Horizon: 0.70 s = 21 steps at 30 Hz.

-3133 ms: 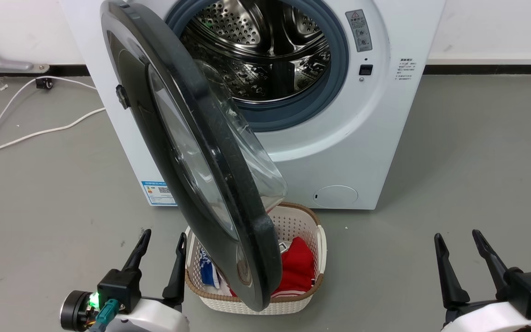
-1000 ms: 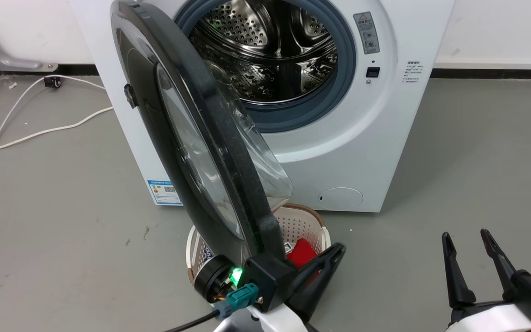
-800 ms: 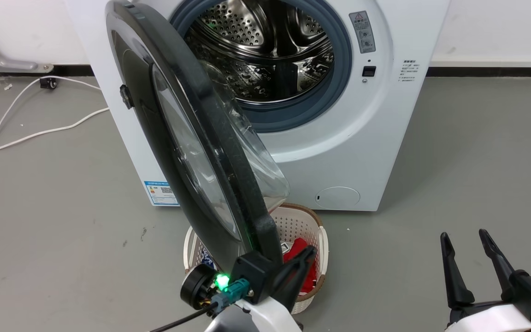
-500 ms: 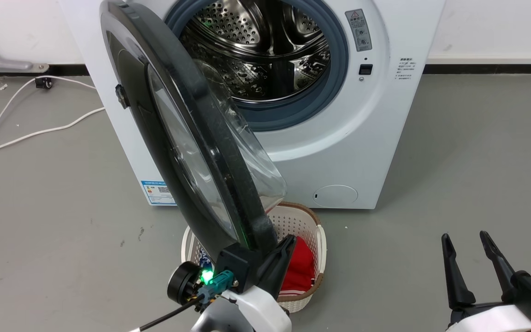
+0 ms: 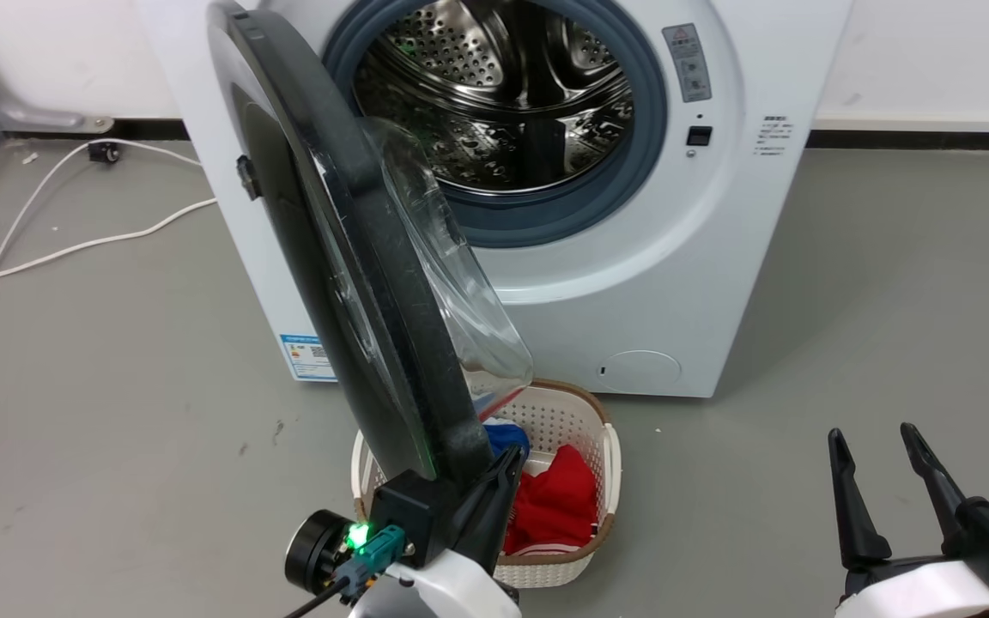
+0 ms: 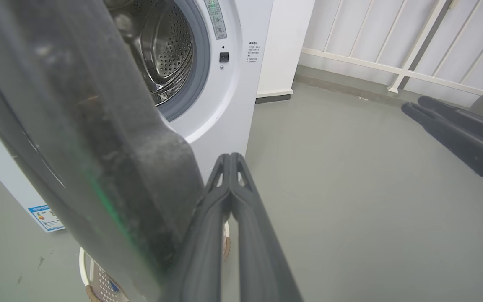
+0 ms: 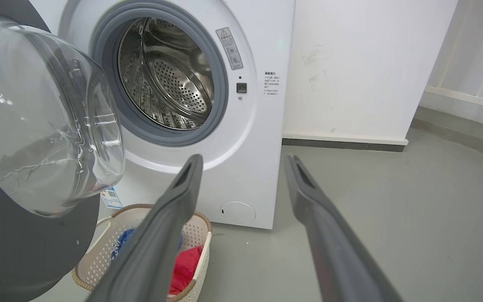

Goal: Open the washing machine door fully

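Observation:
The washing machine door stands partly open, its black rim edge-on to the head view and its clear glass bowl bulging toward the steel drum. My left gripper is shut with nothing between its fingers. It sits at the door's lower rim on the inner, drum side. In the left wrist view the shut fingers lie right against the door rim. My right gripper hangs open at the lower right, well away from the door, its fingers spread apart.
A white woven basket with red and blue clothes stands on the floor under the door's lower edge, in front of the white machine. A white cable trails over the grey floor at the left. The right gripper shows at the left wrist view's right edge.
My left gripper went from open at the door's left to shut at its lower inner rim. It then slid left, and the door swung further from the drum. The right gripper stayed put.

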Tool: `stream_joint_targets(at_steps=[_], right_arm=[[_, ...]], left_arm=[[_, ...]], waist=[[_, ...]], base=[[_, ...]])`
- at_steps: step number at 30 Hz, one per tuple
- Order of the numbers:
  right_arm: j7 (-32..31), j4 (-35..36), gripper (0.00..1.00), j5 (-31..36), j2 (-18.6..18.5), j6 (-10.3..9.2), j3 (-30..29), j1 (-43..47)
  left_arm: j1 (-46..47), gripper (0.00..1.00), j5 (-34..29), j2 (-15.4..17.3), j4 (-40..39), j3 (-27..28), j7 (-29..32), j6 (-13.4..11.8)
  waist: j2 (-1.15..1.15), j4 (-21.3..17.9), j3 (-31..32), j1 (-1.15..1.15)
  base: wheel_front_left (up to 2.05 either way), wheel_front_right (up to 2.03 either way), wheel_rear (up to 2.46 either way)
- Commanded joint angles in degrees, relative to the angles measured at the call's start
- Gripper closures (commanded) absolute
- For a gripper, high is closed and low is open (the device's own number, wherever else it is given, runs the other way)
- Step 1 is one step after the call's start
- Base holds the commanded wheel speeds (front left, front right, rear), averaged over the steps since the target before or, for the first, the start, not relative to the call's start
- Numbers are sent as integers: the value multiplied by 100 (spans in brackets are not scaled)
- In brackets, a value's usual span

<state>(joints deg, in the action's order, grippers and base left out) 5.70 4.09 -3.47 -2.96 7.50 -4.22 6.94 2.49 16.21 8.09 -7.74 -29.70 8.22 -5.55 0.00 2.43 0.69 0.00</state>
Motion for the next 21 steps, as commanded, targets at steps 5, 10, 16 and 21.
stream_joint_targets(at_steps=[5,10,16,21], right_arm=[[-68,110,0,65,14,-1,-19,-133],[-128,177,0,69,14,-1,-86,-113],[-192,237,0,52,11,-1,-132,-89],[-223,251,0,15,11,-1,-157,-111]], left_arm=[[-162,100,-65,136,-162,139,-27,-166],[-185,100,-111,158,-258,107,-87,-204],[-216,100,-169,188,-326,84,-146,-262],[-279,100,-157,222,-324,164,-219,-344]], waist=[[0,334,-56,0],[0,749,-99,0],[0,1296,-137,0],[0,1599,-153,0]], base=[[0,0,0],[0,0,0],[0,0,0],[0,0,0]])
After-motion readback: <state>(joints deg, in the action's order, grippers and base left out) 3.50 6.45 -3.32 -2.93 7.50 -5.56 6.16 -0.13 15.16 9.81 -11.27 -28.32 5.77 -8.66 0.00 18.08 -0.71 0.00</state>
